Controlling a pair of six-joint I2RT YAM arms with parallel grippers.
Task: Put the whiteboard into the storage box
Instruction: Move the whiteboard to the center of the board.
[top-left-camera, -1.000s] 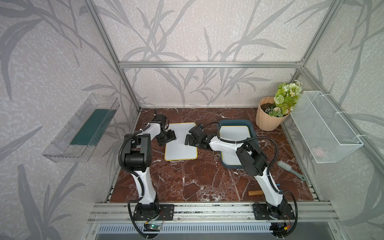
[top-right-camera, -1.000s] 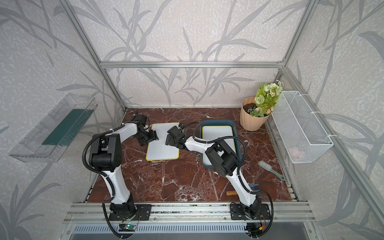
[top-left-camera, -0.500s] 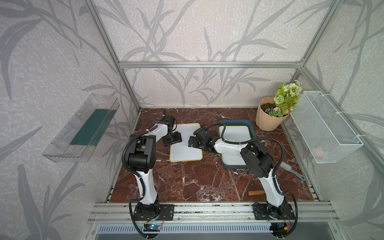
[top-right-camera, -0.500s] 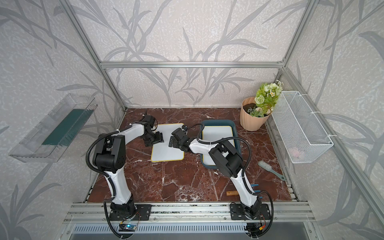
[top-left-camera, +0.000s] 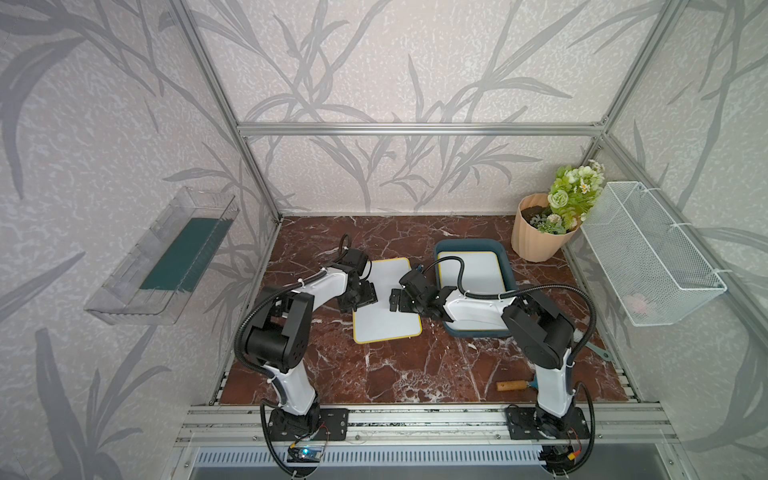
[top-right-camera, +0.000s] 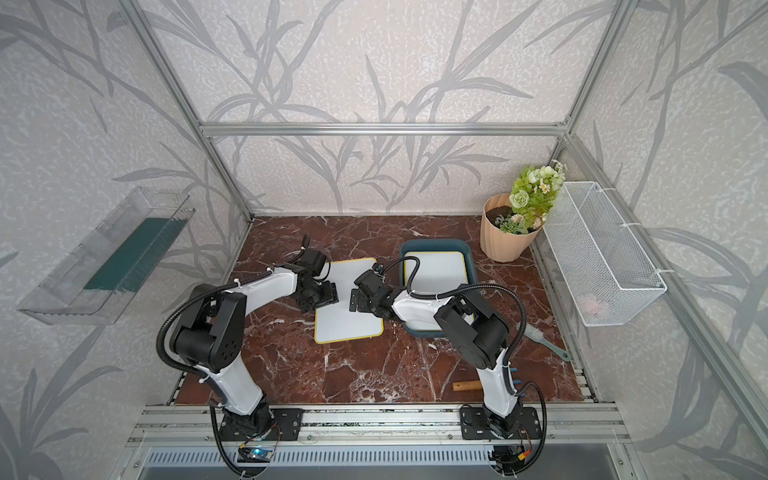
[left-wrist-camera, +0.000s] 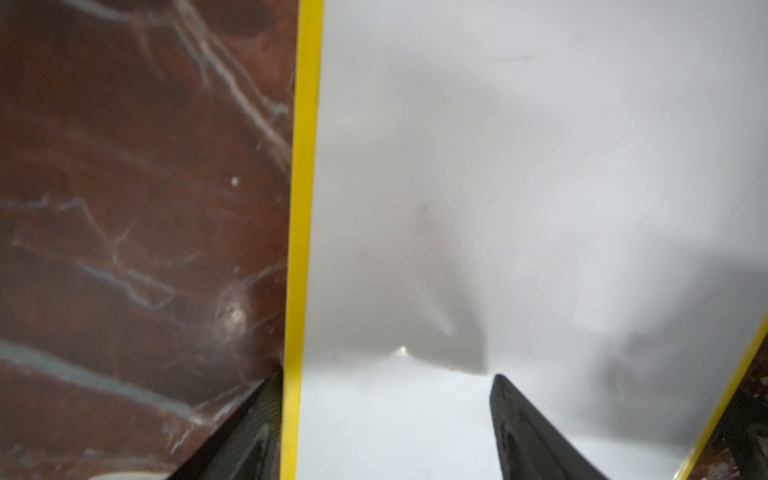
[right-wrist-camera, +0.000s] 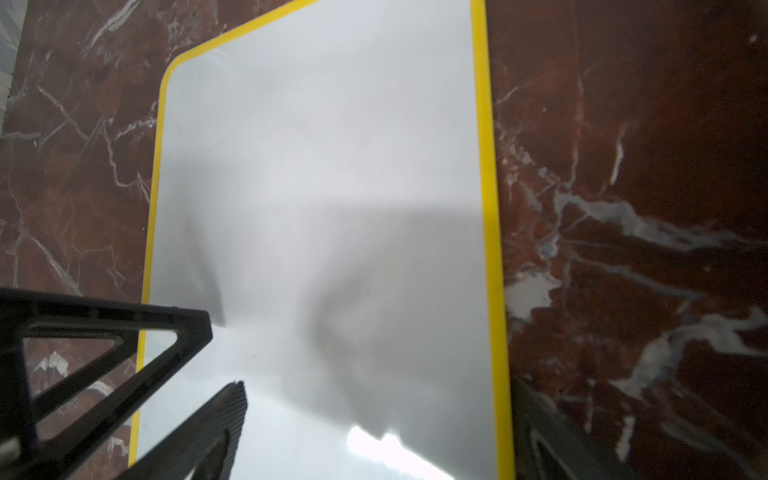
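Whiteboard (top-left-camera: 384, 309) lay flat on counter (top-left-camera: 374, 374) btwn both hands, long axis front-to-back, parallel to storage box (top-left-camera: 469, 245) just to its right, w/ left hand (top-left-camera: 359, 299) jaws apart astride its left edge, right hand (top-left-camera: 395, 300) wide apart astride the right edge, nearer the box.

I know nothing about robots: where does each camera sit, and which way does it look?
Both top views: high at the front, looking down at the marble table, whiteboard and storage box; left arm and right arm show whole.
Left wrist: on the left arm, over the whiteboard's yellow edge; fingers of the open left gripper show.
Right wrist: on the right arm, over the same whiteboard; fingers of the open right gripper show.
Shared: both wrist views see that whiteboard.
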